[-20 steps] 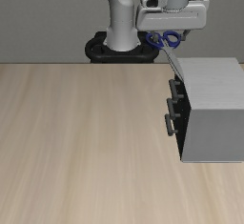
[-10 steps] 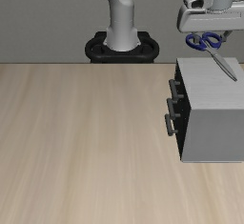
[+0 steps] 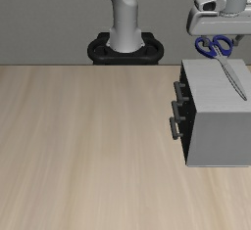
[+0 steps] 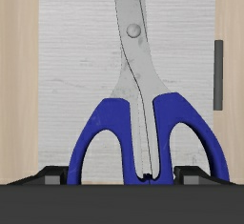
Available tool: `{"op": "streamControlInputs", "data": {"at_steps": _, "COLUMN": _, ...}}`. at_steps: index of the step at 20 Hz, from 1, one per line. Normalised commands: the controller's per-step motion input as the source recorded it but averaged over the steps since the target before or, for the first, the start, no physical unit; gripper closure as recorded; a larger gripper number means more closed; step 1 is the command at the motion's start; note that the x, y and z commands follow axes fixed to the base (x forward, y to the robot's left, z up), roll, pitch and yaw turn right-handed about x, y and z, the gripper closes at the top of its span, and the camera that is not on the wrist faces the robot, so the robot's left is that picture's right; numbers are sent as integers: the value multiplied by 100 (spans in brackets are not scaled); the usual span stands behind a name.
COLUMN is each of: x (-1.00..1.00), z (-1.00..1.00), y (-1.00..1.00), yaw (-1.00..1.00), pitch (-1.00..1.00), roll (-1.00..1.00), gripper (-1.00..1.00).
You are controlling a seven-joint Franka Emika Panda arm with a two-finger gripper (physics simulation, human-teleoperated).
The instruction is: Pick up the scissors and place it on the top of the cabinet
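The claw (image 3: 214,38) has eased lower over the cabinet (image 3: 224,126), gripping the scissors (image 4: 143,94)

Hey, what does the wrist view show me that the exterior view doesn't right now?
Wrist view: the pivot screw of the scissors, close up from above. Exterior view: the robot's base, the drawer fronts and the end effector from outside. Both: the blue-handled scissors held over the grey top of the cabinet, with the wooden table beside it.
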Motion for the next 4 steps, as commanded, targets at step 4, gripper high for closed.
{"op": "streamControlInputs", "data": {"at_steps": 4, "x": 0, "z": 0, "y": 0, "yaw": 0, "pitch": 0, "roll": 0, "gripper": -100}}
